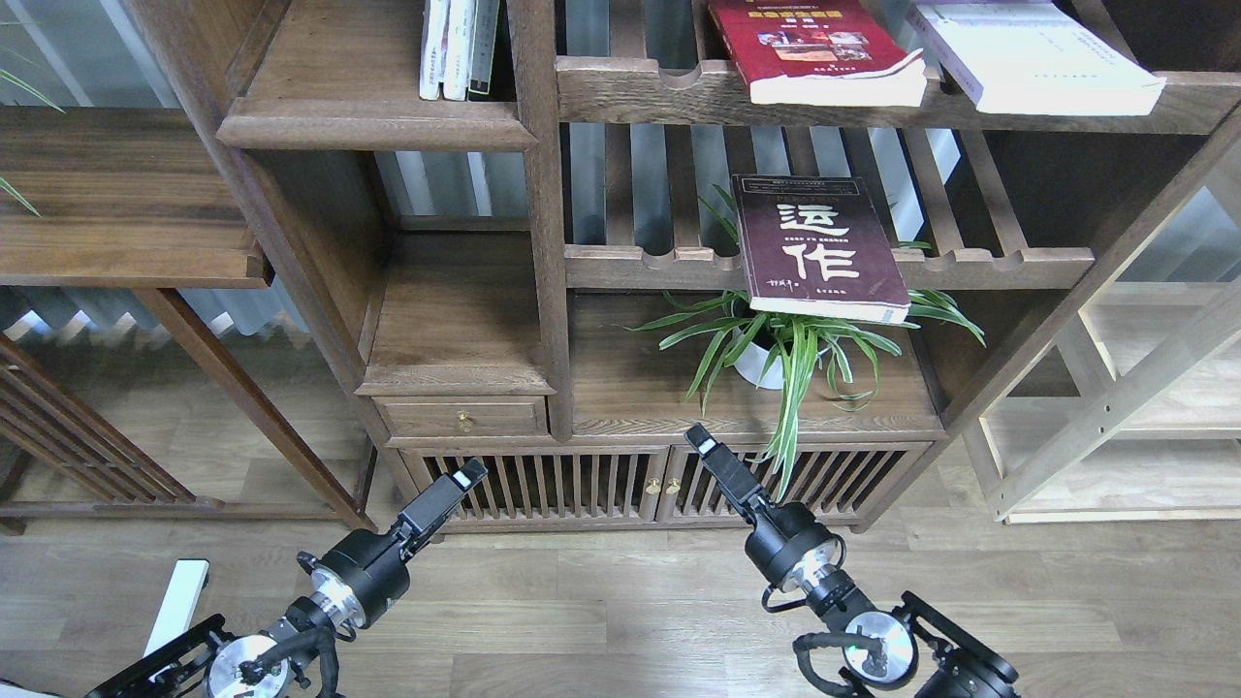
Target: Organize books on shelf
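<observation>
Three books lie flat on slatted shelves at the right. The dark maroon book with white characters overhangs the middle rail. The red book and the white-lavender book overhang the rail above. The solid dark-brown shelf with a moulded front edge is at the upper left. My left gripper and right gripper hover low in front of the cabinet doors, far below the books. Each looks slim and dark, and I cannot tell its fingers apart. Nothing shows in either.
Thin pale-spined books stand at the right end of the solid shelf. Another solid board sits lower, above a drawer. A potted spider plant spreads under the maroon book. A pale wood rack stands at the right.
</observation>
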`<state>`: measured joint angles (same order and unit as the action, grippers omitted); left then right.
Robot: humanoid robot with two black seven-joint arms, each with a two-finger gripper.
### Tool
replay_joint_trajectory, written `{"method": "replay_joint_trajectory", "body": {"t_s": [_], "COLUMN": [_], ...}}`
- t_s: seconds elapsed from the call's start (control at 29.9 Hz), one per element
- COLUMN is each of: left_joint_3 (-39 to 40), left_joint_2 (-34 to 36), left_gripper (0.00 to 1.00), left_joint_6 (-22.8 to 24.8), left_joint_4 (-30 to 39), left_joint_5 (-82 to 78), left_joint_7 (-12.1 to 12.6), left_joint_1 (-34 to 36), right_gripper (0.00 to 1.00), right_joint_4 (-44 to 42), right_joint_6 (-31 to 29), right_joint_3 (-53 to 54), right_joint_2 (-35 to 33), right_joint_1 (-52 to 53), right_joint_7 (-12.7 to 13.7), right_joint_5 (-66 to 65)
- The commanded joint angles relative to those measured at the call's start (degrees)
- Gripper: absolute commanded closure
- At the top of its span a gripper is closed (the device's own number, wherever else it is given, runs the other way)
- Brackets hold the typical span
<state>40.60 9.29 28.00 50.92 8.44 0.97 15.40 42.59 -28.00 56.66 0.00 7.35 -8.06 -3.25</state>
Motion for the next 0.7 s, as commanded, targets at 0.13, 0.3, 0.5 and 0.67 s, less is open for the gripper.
{"method": "replay_joint_trajectory", "body": {"t_s": [0.13, 0.3, 0.5, 0.67], "left_joint_3": [0.0, 0.0, -0.1, -0.1], "left_joint_2": [0.0, 0.5, 2.0, 2.5], "left_gripper": [0.00, 0.00, 0.00, 0.00], "left_joint_6": [0.0, 0.0, 0.0, 0.0], "left_joint_4": [0.1, 0.0, -0.2, -0.2], "left_joint_5": [0.0, -0.1, -0.1, -0.1], "left_joint_7": [0.1, 0.2, 0.3, 0.0], "left_joint_1": [-0.7, -0.5, -0.5, -0.5], "right_gripper": [0.00, 0.00, 0.00, 0.00], "right_joint_4": [0.0, 0.0, 0.0, -0.4], "right_joint_6": [0.0, 0.0, 0.0, 0.0], "right_joint_3": [0.3, 0.3, 0.3, 0.2], "right_joint_2": [0.0, 0.0, 0.0, 0.0], "right_joint_1": [-0.8, -0.7, -0.7, -0.5], "right_joint_7": [-0.2, -0.2, -0.2, -0.2], "right_joint_5": [0.2, 0.1, 0.2, 0.2]}}
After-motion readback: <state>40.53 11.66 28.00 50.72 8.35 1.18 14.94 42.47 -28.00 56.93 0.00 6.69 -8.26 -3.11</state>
